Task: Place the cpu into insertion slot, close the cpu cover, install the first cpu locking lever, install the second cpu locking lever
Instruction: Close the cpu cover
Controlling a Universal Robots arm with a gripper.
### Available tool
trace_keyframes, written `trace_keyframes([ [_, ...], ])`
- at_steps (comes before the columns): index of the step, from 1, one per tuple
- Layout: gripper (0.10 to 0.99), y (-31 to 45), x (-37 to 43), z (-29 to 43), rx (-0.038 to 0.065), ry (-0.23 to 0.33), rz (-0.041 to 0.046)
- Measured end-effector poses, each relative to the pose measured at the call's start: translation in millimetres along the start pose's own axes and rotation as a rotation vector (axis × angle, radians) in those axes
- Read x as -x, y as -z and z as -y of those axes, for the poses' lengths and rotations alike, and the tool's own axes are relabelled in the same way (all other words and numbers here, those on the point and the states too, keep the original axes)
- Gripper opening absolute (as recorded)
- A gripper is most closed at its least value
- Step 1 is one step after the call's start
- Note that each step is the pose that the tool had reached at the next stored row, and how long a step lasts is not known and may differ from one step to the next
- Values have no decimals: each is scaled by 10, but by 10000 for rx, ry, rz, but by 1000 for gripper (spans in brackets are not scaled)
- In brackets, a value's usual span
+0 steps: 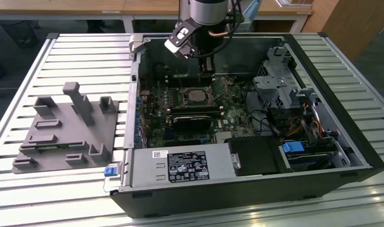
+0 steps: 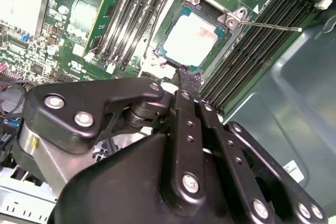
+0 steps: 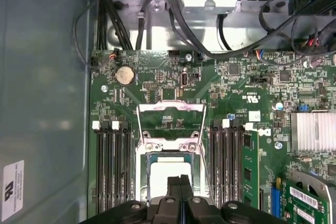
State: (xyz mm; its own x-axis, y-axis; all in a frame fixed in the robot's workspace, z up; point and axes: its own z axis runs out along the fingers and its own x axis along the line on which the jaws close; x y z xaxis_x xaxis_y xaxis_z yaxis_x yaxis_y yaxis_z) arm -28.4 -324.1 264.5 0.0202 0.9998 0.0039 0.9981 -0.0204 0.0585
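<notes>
My claw point(image 3: 179, 180) is drawn narrow: its two black fingers point(image 3: 173, 191) are pressed flat against each other with nothing between them. In both wrist views the tips hang low over the near edge of the insertion slot point(image 3: 140, 167); whether they touch its rim I cannot tell.

The cpu point(image 3: 165, 174) already sits in that slot, its pale metal top facing up and lying square inside the silvery rim. In the second wrist view the same chip point(image 2: 191, 38) shows just past the fingertips, level in its seat.

The cpu cover point(image 3: 170, 109) is swung open, hinged at the side of the slot away from my fingers, and green board shows through its square window. I cannot say how steeply it stands. One thin locking lever point(image 2: 270, 24) is unlatched and sticks out sideways over the memory slots point(image 2: 247, 51).

More banks of long black memory slots point(image 3: 113, 166) flank the socket on both sides. Beyond the open cover is a coin battery point(image 3: 124, 75), and off to one side a finned heatsink point(image 3: 312, 132).

In the exterior view the arm comes down into the open computer case point(image 1: 362, 142), with the claw point(image 1: 207, 78) just behind the socket. A grey power supply point(image 1: 179, 165) fills the near end of the case. Towards the exterior view's left, a grey moulded fixture point(image 1: 65, 132) rests on the slatted table point(image 1: 72, 56).
</notes>
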Motion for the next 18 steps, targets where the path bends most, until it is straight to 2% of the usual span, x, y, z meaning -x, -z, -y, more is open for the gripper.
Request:
trace_keyframes([
  [3,106,28,0,-6,0,4,-1],
  [18,106,26,-1,-47,0,7,0],
])
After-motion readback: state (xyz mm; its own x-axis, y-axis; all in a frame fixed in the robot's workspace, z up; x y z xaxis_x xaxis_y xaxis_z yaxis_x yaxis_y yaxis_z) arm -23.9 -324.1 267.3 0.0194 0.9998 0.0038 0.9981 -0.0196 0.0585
